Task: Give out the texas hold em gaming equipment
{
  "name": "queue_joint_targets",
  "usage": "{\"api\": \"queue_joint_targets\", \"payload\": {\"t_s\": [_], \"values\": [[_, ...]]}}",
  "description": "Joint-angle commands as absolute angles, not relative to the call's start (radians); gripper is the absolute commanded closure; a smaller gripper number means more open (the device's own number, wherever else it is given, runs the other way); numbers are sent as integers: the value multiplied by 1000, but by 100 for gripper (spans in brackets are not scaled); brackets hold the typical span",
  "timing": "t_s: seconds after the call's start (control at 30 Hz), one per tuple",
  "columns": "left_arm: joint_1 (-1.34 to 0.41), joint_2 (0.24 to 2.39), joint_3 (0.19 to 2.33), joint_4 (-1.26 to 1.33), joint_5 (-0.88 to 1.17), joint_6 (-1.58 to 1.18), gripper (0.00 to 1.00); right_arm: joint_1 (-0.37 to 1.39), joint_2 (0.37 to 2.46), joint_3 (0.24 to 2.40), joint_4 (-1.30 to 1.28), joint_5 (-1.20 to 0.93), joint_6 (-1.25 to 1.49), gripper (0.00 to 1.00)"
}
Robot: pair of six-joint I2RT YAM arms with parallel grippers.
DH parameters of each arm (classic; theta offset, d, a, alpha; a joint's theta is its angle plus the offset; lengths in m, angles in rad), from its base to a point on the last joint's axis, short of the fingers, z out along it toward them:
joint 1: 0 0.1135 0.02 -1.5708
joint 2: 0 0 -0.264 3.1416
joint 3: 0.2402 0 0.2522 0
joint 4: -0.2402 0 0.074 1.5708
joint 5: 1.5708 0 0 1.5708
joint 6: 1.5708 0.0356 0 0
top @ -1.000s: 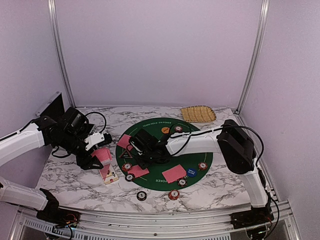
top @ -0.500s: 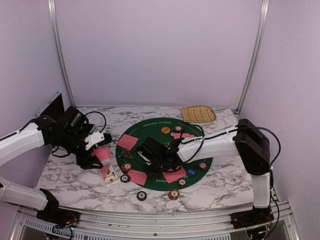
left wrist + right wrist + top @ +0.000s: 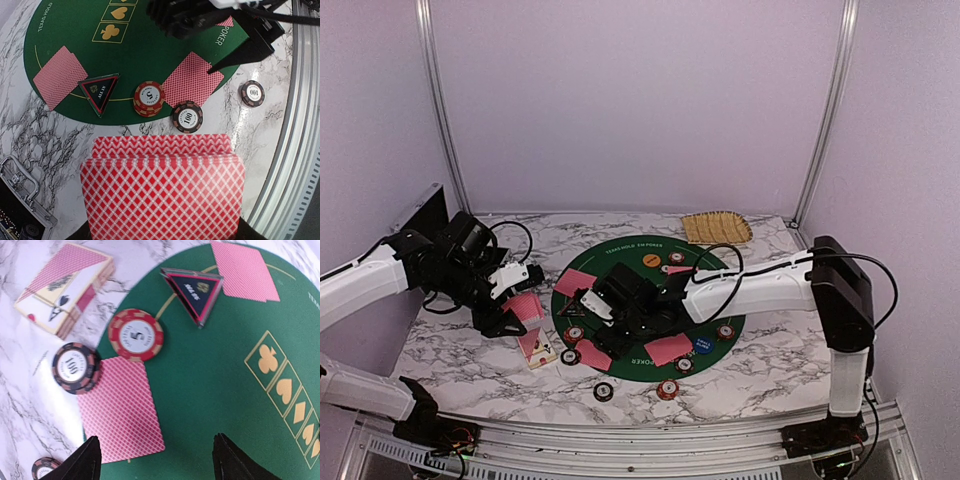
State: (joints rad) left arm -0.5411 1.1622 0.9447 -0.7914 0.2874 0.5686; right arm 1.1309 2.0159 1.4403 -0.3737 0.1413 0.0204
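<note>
Cards, chips and buttons lie spread over the mat (image 3: 615, 258) and the marble table (image 3: 770, 370) around it. My left gripper (image 3: 518, 310) is clamped hard on the deck (image 3: 162, 195). The cards in it show red backs, slightly fanned, and I hold them above the marble just off the mat's edge.

Ahead of the deck a dark 100 chip (image 3: 187, 117) sits at the mat's rim, with a red 5 chip (image 3: 149, 97) just beside it on the felt. The triangle button (image 3: 101, 91) lies past the red chip on its far side. Two overlapping cards (image 3: 59, 76) lie beyond the button. A second 100 chip (image 3: 251, 93) rests on bare marble off to the other side, well apart from the first.

My right gripper (image 3: 156, 440) hangs over the near-left part of the mat with its jaws spread wide and nothing between them. A single card (image 3: 120, 410) lies flat on the felt beneath it, face down, nearer one fingertip (image 3: 85, 462) than the other. One edge of the card is just beside the dark 100 chip. Past both chips from this gripper, the card box (image 3: 65, 285) sits on the marble.

Behind my right wrist, back along the arm, another card (image 3: 667, 349) lies on the mat with the blue button (image 3: 702, 345) just beside it. The orange button (image 3: 651, 260) sits near the mat's far rim. The tray (image 3: 717, 227) lies on the marble beyond the mat.
</note>
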Motion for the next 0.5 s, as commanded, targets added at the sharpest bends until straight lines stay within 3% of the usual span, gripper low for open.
{"api": "queue_joint_targets", "payload": {"t_s": [0.0, 0.47], "values": [[-535, 1150, 973, -804, 296, 582, 100, 1175, 2046, 1470, -340, 69, -125, 24], [-533, 1147, 968, -804, 295, 587, 100, 1174, 2141, 1466, -275, 109, -89, 29]]}}
